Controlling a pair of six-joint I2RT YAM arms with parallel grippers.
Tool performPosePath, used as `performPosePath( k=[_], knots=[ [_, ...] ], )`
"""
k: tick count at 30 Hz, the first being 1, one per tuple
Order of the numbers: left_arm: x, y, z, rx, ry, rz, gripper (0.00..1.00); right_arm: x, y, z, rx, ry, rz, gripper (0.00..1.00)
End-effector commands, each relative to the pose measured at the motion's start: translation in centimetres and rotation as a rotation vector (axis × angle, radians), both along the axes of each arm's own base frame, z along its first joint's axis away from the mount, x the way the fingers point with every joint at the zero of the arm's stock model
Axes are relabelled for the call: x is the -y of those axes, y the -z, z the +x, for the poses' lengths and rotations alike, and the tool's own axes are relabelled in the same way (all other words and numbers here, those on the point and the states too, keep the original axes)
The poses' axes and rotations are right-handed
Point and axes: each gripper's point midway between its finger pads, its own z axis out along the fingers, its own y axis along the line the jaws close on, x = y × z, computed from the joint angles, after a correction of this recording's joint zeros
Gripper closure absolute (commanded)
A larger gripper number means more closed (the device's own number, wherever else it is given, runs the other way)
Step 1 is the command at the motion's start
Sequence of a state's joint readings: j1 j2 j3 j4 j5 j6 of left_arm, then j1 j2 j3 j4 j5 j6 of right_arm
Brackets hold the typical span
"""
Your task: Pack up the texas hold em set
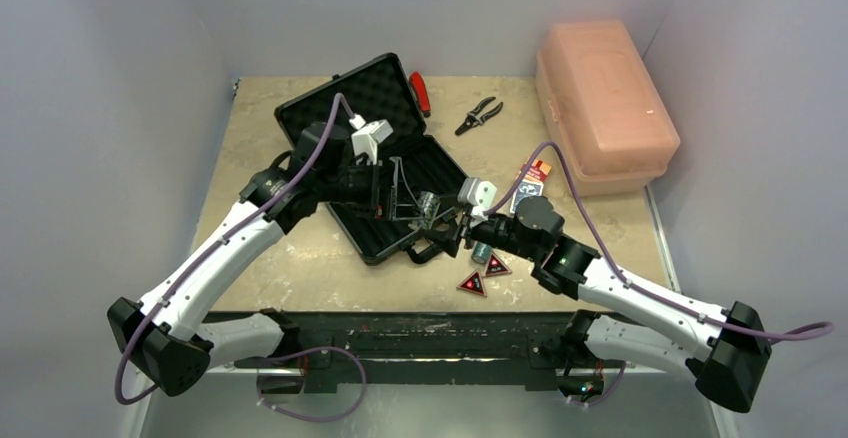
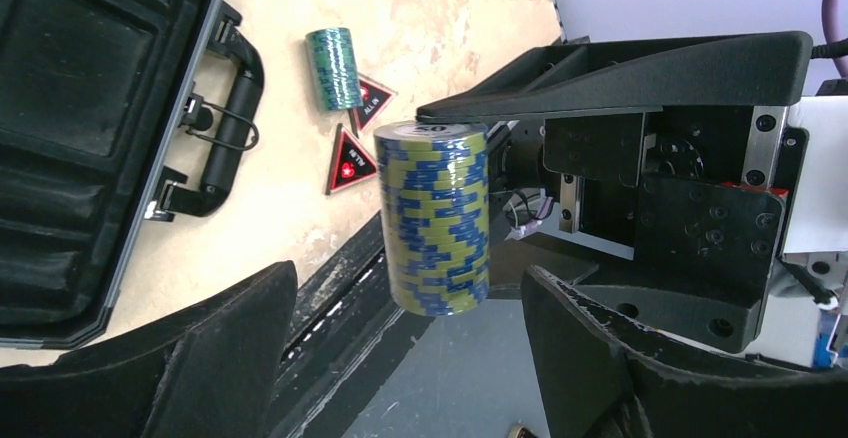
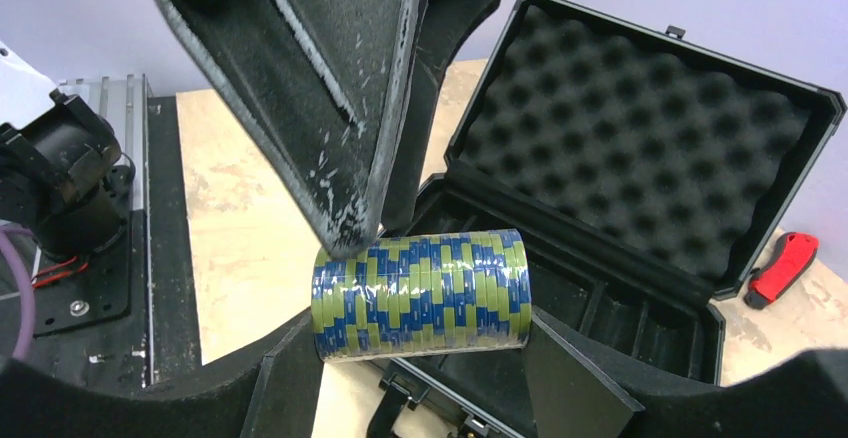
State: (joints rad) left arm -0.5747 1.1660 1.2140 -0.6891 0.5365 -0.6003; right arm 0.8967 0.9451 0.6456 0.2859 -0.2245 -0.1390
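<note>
Main risk is the mid-air handover. The right gripper pinches the shrink-wrapped cylinder of green-and-blue striped poker chips end to end, 1 finger on each flat face. The roll hangs level just in front of the open black plastic briefcase, over its latch edge and not in a slot yet. The left gripper is spread wide around the roll's curved side and holds nothing. 1 of its fingers sits at the roll's upper corner, touching or nearly; can't tell.

Failure modes, my read:
- That finger shoves the roll sideways out of the end pinch.
- The left clamps on the curve. That gives 2 line contacts on glossy film, so the roll can squirt out.
- The right lets go before the left is firm. The roll drops on the case rim or the beige marbled tabletop and, being a cylinder, runs away.
- The film tears and loose discs scatter.
- 4 fingers crowd 1 small part, so finger-on-finger clash is likely.

Materials:
- The chips are a hard, ridged stack under slick wrap.
- The lid is soft egg-crate foam.
- The base has rigid moulded troughs.
- The finger faces are matt black and scuffed.

Not yet packed: a 2nd teal roll on its side and 2 flat red-and-black triangles just beside it, near the case handle.
</note>
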Motion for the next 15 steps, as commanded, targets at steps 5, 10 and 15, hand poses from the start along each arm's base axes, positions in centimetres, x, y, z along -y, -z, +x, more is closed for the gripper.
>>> performPosePath(
  k=[5, 10, 15],
  knots=[
    [2.2, -0.1, 0.0, 0.013, 0.046, -0.074, 0.23, -0.6, -4.6, -0.8, 0.096, -0.051, 0.140, 1.00],
    [2.4, 0.4, 0.1, 0.000, 0.053, -0.056, 0.26, -0.7, -4.2, -0.9, 0.083, -0.056, 0.133, 1.00],
    [2.7, 0.3, 0.3, 0.000, 0.048, -0.062, 0.31, -0.7, -4.2, -0.9, 0.086, -0.056, 0.128, 1.00]
  ],
)
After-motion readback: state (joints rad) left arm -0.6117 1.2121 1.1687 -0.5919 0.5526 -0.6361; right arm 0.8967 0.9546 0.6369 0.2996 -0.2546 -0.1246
